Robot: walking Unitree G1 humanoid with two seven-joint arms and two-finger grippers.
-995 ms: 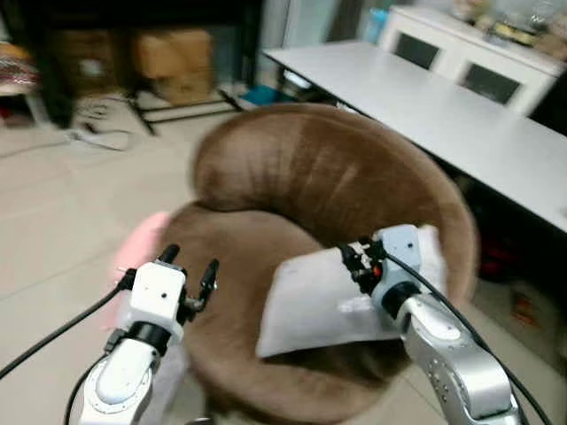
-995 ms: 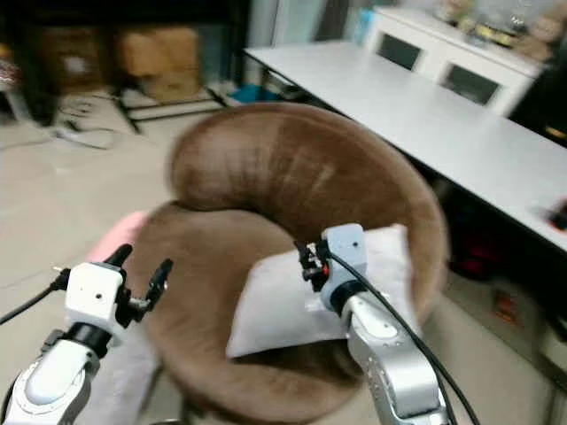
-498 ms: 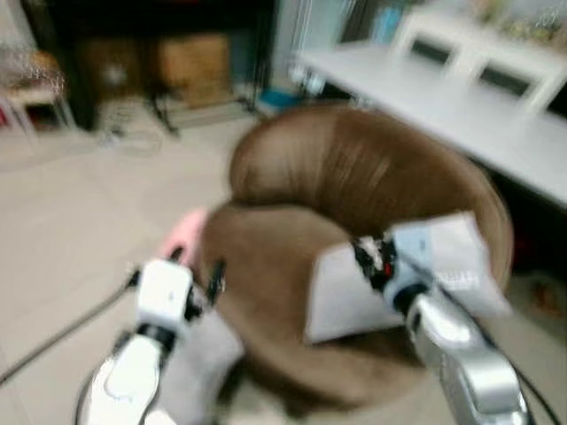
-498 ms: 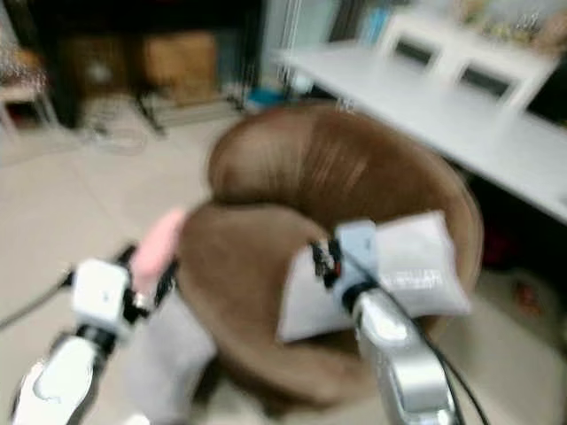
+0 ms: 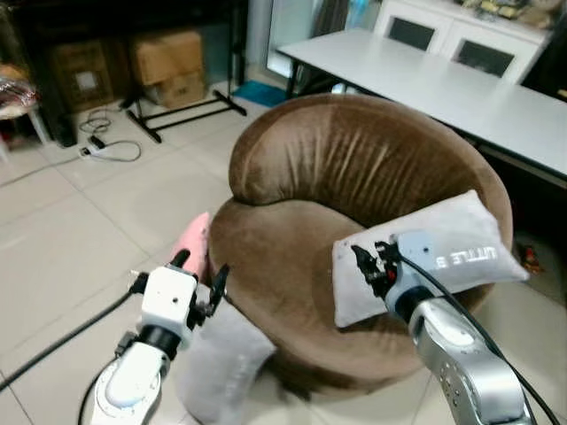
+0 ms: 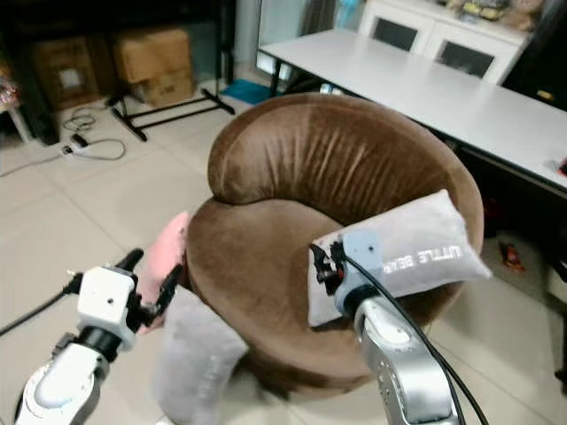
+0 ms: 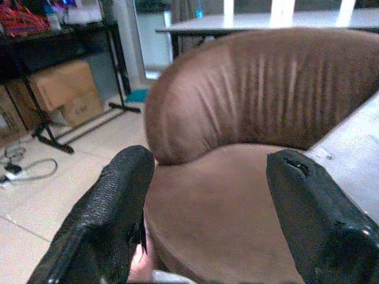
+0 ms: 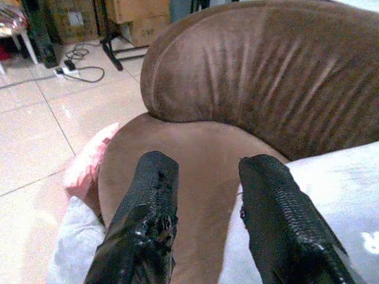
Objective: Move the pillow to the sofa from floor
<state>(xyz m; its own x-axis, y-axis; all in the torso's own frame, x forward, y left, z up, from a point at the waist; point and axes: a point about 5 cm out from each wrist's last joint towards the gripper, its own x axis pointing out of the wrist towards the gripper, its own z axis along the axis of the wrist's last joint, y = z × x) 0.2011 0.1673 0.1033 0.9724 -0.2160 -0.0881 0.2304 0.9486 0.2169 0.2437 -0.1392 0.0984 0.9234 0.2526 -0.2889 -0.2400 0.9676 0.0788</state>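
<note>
Already a grey pillow [image 5: 443, 257] lies on the brown sofa [image 5: 354, 168], propped against its right rim and overhanging it, so it could slide off if the right tool [image 5: 370, 264], fingers apart and empty above the near corner, brushes it. The left tool [image 5: 199, 276], also spread and empty, hovers over a second grey pillow [image 5: 221, 372] and a pink cushion [image 5: 192, 243] on the floor. That pillow's lower end is cut off.
</note>
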